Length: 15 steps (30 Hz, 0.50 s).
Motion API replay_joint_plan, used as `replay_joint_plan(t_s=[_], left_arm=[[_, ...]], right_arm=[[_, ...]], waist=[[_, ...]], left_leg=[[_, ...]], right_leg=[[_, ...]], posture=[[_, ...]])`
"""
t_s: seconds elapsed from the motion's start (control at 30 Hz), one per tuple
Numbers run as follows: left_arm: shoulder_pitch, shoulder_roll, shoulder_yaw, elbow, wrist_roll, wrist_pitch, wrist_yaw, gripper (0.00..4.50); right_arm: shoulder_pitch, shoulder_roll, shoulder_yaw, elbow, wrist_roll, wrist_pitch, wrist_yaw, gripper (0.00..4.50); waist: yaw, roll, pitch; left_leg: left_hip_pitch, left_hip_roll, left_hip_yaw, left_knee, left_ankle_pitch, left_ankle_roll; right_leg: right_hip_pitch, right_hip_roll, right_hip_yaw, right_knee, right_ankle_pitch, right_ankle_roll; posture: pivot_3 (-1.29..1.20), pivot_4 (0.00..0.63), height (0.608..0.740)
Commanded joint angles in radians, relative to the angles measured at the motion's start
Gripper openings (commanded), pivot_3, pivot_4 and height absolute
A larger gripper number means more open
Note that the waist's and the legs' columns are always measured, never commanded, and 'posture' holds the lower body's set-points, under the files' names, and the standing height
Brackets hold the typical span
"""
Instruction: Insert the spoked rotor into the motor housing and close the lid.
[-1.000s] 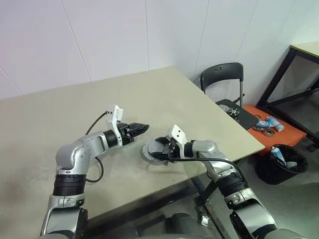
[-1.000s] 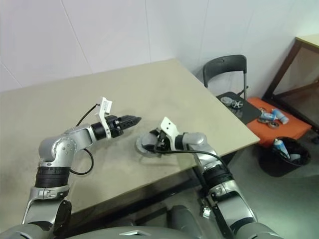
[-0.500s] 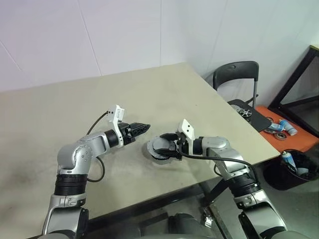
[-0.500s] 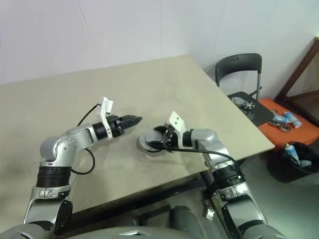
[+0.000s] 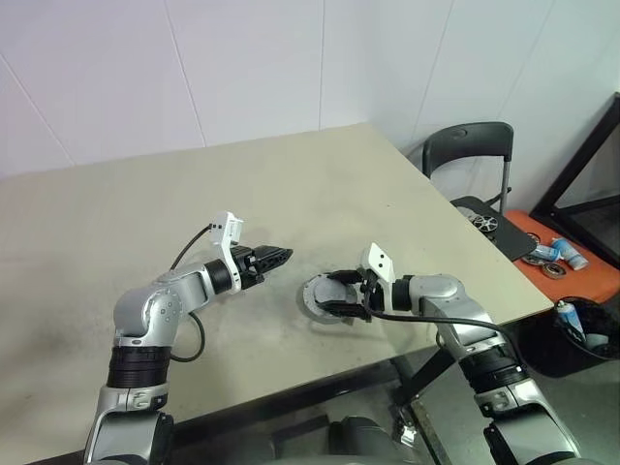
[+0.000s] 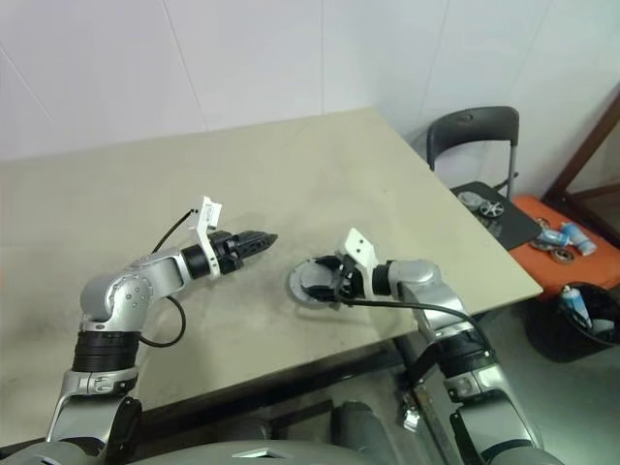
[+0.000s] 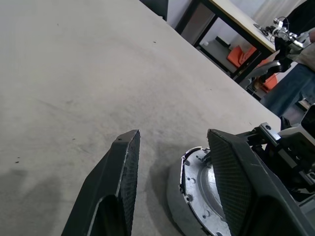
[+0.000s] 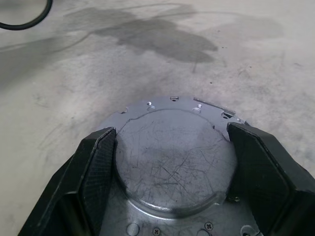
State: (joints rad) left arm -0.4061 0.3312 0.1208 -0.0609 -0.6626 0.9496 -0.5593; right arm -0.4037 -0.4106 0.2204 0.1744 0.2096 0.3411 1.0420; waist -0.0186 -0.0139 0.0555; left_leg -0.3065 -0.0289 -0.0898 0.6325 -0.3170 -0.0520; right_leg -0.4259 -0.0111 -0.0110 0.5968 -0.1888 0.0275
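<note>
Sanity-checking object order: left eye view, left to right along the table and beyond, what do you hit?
left gripper → lid → right gripper on the lid → black chair → orange tray

Bare table [image 5: 145, 213] all round; the lid [image 8: 172, 157] sits between right tool's fingers [image 8: 98, 172].

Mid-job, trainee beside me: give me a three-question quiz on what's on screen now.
1. True or false: the lid is on the motor housing.
2. Which gripper straddles the lid? A) left B) right
3. Fill in: the left gripper hovers over the ____, holding nothing.

Key: 1 true. 2 B, the right gripper, its fingers on either side of the raised centre. 3 table.
</note>
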Motion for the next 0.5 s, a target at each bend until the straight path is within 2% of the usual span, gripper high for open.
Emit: replay_joint_plan(t_s=[0.03, 0.5], left_arm=[[-0.021, -0.004, 0.0, -0.036, -0.01, -0.007, 0.006, 2.32], [-0.036, -0.005, 0.011, -0.052, -0.028, 0.026, 0.023, 2.32]], right_arm=[[0.006, 0.015, 0.0, -0.029, -0.012, -0.022, -0.039, 3.27], [0.024, 0.017, -0.032, -0.068, 0.014, 0.004, -0.092, 3.27]], waist=[[0.001, -0.001, 0.0], [0.0, -0.002, -0.001]], left_leg=[[0.0, 0.0, 0.001, 0.0, 0.0, 0.0], [0.002, 0.0, 0.006, 0.002, -0.001, 0.001]], right_leg=[[0.0, 0.0, 0.001, 0.0, 0.0, 0.0], [0.001, 0.001, 0.006, 0.0, 0.001, 0.002]], posture=[[0.0, 0.0, 0.74], [0.0, 0.0, 0.74]])
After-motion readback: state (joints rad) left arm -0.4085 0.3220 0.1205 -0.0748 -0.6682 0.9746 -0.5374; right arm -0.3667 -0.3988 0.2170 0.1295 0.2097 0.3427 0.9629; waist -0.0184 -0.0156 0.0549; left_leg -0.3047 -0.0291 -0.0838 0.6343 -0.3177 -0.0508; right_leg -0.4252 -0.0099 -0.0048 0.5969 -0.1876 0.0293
